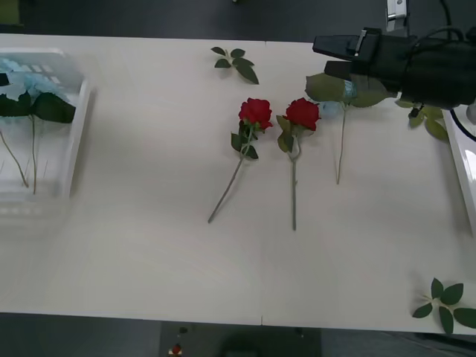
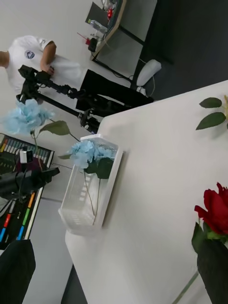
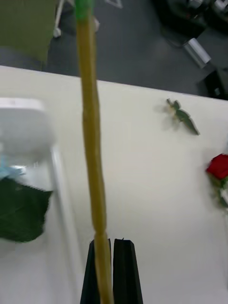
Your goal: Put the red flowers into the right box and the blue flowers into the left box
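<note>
Two red flowers [image 1: 256, 111] [image 1: 303, 113] lie side by side mid-table, stems toward me. A blue flower [image 1: 341, 145] lies just right of them, its head mostly under my right gripper [image 1: 332, 58], which hovers open above it. In the right wrist view a red flower [image 2: 216, 209] sits close to one black finger [image 2: 213, 270]. My left gripper [image 3: 111, 273] is shut on a thin yellow-green stem [image 3: 90, 142] over the left box [image 3: 61, 171]. That blue flower's head [image 2: 26, 116] stands up in the air. The left box [image 1: 78, 126] holds blue flowers [image 2: 88, 152]. The right box [image 1: 462, 171] shows as a sliver.
Flowerless leaf sprigs lie at the table's far middle [image 1: 236, 63], near right corner [image 1: 446, 301] and beside the right box [image 1: 430, 120]. A person and camera tripods [image 2: 57, 90] stand beyond the table's left end. Bare tabletop spans between the left box and the roses.
</note>
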### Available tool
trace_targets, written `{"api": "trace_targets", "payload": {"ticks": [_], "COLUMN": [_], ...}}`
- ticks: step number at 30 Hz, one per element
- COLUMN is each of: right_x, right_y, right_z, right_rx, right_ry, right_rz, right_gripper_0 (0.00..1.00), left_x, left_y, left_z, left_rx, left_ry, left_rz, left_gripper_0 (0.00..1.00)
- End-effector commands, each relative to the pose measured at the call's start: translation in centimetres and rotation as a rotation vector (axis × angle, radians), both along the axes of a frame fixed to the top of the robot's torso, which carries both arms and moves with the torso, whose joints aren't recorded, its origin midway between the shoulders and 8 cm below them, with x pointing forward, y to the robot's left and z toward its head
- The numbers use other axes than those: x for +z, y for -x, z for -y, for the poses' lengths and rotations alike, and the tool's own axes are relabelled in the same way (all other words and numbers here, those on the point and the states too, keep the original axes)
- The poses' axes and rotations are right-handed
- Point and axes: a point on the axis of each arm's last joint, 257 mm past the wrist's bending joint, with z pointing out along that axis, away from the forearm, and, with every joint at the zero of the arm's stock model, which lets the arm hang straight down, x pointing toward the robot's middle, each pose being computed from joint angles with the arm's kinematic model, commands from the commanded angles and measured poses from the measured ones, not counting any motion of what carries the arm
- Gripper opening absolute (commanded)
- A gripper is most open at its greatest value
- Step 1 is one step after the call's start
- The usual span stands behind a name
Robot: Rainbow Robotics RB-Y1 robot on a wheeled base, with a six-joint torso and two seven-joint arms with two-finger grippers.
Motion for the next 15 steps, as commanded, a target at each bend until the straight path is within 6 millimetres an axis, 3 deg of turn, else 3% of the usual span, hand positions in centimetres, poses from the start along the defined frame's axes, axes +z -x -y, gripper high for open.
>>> {"api": "trace_targets", "payload": {"ticks": [1,5,7,8,11,15], "right_x": [2.3,2.3,2.2,2.6,2.4,2.9], "right_y": [-0.6,-0.8,-0.8,-0.8,-0.8,-0.8], "right_z": [-1.2,-1.0,-0.8,-0.7,-0.6,-0.5], "right_rx": [0.011,0.006,0.003,0.006,0.007,0.001], "right_ry": [-0.064,-0.078,-0.078,-0.068,-0.058,-0.103], "right_rz": [-0.002,-0.016,-0.02,-0.015,-0.057,-0.081], "right_gripper_0": [1.0,1.0,1.0,1.0,1.0,1.0], "left_x": [3.8,1.5,1.1,-0.3,-2.1,-4.6], "left_y": [0.2,1.1,1.3,1.9,3.0,4.1], "left_z": [-4.5,-8.5,-9.1,-10.9,-13.7,-15.4], "left_rx": [0.033,0.072,0.077,0.094,0.123,0.161], "left_ry": [-0.167,-0.369,-0.397,-0.485,-0.594,-0.594], "left_rz": [0.043,-0.037,-0.05,-0.096,-0.168,-0.236], "left_gripper_0": [0.0,0.0,0.0,0.0,0.0,0.0]}}
